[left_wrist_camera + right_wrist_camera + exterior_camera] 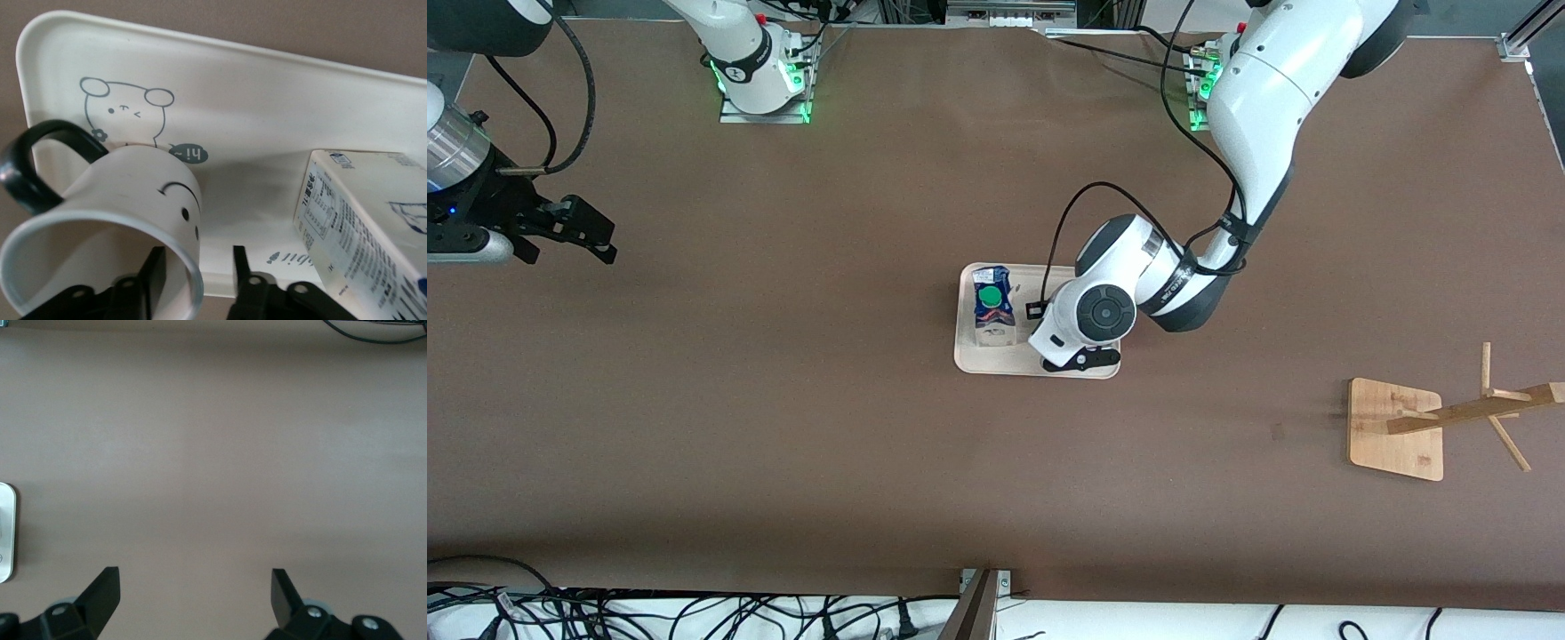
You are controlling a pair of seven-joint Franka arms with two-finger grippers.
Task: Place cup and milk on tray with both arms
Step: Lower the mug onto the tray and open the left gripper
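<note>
The cream tray (996, 363) lies mid-table, and the milk (992, 302) stands on its end toward the right arm. In the left wrist view the cup (133, 193), white with a black handle and smiley face, rests on the tray (267, 120) beside the milk (360, 227). My left gripper (198, 260) straddles the cup's wall, open, one finger inside and the other finger (240, 267) standing clear of the wall. From the front, the left hand (1080, 360) hides the cup. My right gripper (587, 236) waits open over bare table (195, 583).
A wooden rack with a square base (1396, 431) stands toward the left arm's end, nearer the front camera than the tray. Brown table surface surrounds the tray. Cables lie along the table's front edge.
</note>
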